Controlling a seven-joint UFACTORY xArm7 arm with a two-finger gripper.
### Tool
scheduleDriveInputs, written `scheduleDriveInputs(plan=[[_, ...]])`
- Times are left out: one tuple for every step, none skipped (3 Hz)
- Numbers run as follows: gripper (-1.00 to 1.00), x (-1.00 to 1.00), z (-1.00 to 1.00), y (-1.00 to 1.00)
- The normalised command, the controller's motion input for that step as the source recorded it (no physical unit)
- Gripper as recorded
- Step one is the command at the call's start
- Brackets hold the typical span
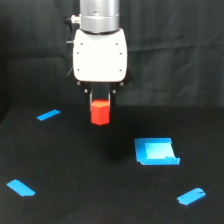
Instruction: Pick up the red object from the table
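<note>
The red object (100,112), a small red-orange hexagonal block, hangs under my gripper (100,106), clear above the black table (75,165). Dark fingers close on its upper part from both sides, so the gripper is shut on the block. Above them is the white gripper body (99,55), which hides the top of the fingers. The block sits upright, its flat top face just visible between the fingers.
A blue square piece (156,151) lies on the table toward the exterior view's right. Blue tape strips lie at the left back (48,115), the left front (21,188) and the right front (191,196). A black curtain hangs behind.
</note>
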Motion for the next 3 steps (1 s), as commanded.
scheduleDriveInputs(plan=[[-0.98,0.00,0.24,-0.05],[-0.97,0.01,0.16,-0.09],[-0.99,-0.03,0.15,-0.02]])
